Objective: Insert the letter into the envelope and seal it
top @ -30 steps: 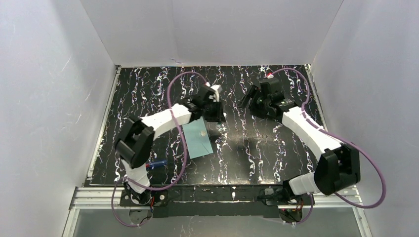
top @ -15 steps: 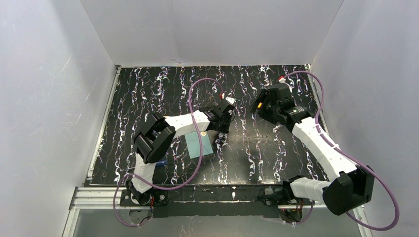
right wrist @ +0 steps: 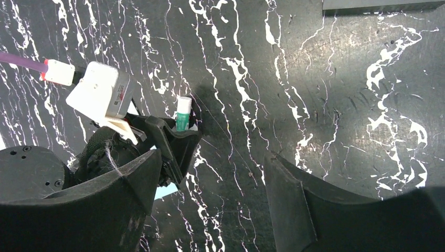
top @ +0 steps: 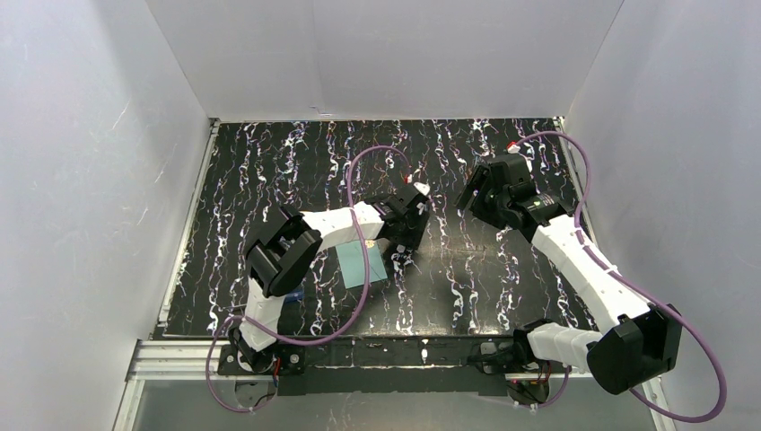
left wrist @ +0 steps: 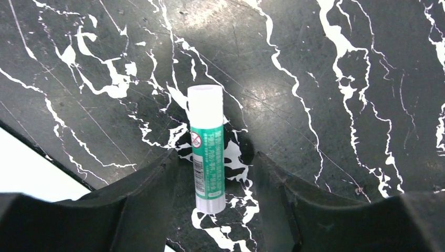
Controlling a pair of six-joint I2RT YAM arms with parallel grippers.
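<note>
Left gripper [left wrist: 215, 157] is low over the table [top: 269, 171], jaws spread. In my left wrist view a glue stick [left wrist: 207, 149] (white cap, green label) sits between the two fingers [left wrist: 152, 194] with a dark gap on each side, so the fingers do not touch it. I read the stick as lying flat with the cap pointing away from the wrist, though from this angle I can't be sure it isn't upright.

The envelope [top: 356, 267] lies flat on the black marbled table, left of centre. It is partly under the left arm's forearm and just left of that gripper. A tiny yellowish dot near its far edge looks like the gold seal [top: 371, 243], but it is too small to confirm. From the top, the glue stick is just beside the envelope's right edge.

Right gripper [right wrist: 212, 157] hangs above bare table to the right, well apart from the envelope. Its jaws are wide apart with nothing between them. Its wrist view looks down on the left gripper and the stick's cap. The edge of a black block [right wrist: 375, 5] shows at the top of that view.
</note>
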